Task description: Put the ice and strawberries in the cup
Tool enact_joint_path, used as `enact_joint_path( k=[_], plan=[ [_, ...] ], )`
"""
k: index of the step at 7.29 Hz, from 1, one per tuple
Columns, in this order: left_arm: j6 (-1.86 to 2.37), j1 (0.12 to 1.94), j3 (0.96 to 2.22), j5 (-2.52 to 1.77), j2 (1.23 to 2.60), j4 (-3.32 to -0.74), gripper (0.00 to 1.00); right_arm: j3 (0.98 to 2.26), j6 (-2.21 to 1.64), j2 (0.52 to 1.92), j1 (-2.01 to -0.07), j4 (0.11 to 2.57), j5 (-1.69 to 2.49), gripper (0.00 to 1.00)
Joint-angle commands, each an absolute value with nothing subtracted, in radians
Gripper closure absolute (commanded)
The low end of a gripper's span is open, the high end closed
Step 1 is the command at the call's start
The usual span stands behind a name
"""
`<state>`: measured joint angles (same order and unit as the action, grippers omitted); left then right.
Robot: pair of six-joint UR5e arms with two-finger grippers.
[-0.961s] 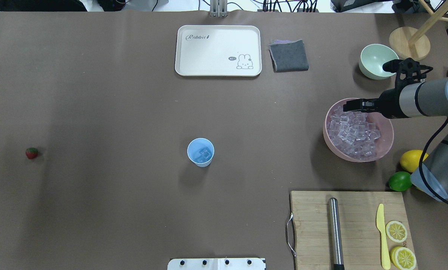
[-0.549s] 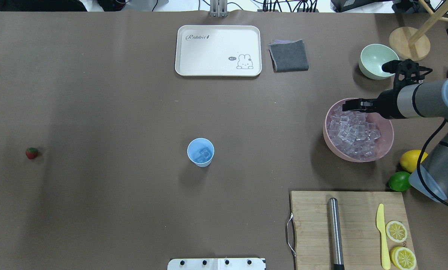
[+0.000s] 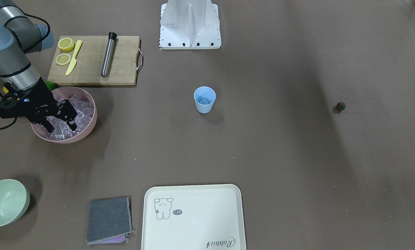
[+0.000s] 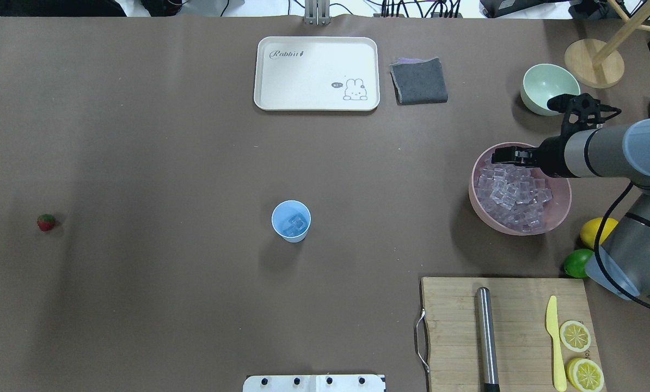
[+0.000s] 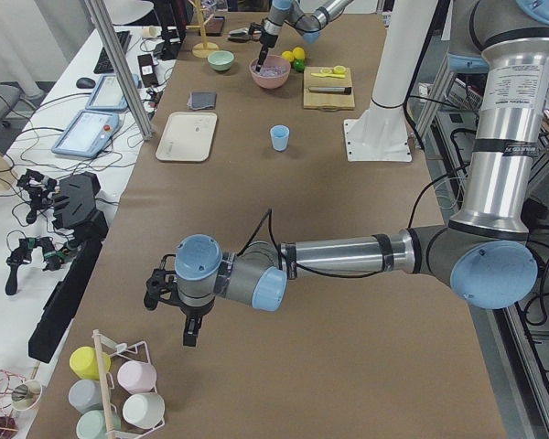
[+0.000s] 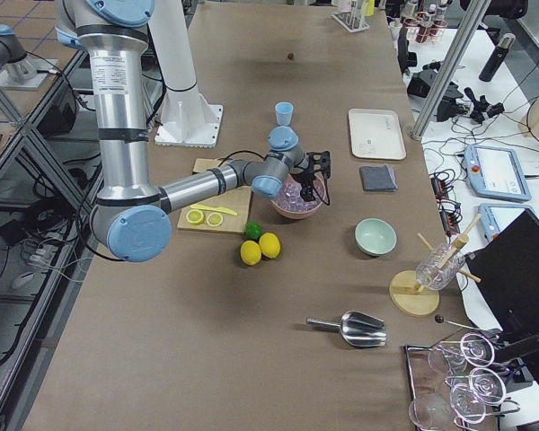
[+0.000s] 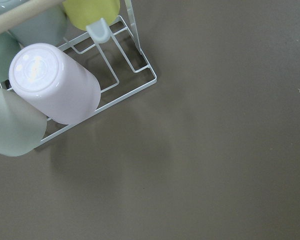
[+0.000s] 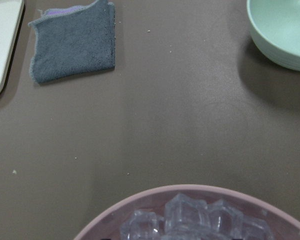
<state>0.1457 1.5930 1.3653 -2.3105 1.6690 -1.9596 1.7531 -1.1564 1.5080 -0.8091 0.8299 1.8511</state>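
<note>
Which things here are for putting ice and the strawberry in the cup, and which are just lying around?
For the job: cup, ice, the pink bowl holding it, strawberry, right gripper.

Just lying about: tray, grey cloth, green bowl, cutting board, yellow knife, lemon slices, lemon, lime.

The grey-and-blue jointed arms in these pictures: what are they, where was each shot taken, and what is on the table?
They are two robot arms at one brown table. One picture looks down from behind the robot, one faces it from across the table, two look along from the table's ends, and two come from cameras on the wrists. The right hand hangs open over a pink bowl of ice. The left hand hovers near some pastel mugs; whether it is open I cannot tell. A blue cup holding some ice stands mid-table, and a strawberry lies far to the robot's left.
</note>
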Motion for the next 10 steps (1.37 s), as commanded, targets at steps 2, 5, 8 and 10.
enact_joint_path(
  k=[2,5,8,10],
  plan=[
    [0.147,1.594,1.367,-2.312,1.661,-1.965,0.02,1.747,-1.157,1.506,-0.804,0.83,1.832,0.25],
    [0.147,1.592,1.365,-2.312,1.658,-1.985,0.02,1.747,-1.157,1.505,-0.801,0.83,1.833,0.47],
    [0.147,1.592,1.364,-2.31,1.664,-1.983,0.02,1.752,-1.154,1.505,-0.801,0.83,1.841,0.78],
    [0.147,1.591,1.362,-2.31,1.667,-1.983,0.02,1.753,-1.155,1.505,-0.802,0.83,1.841,1.0]
  ],
)
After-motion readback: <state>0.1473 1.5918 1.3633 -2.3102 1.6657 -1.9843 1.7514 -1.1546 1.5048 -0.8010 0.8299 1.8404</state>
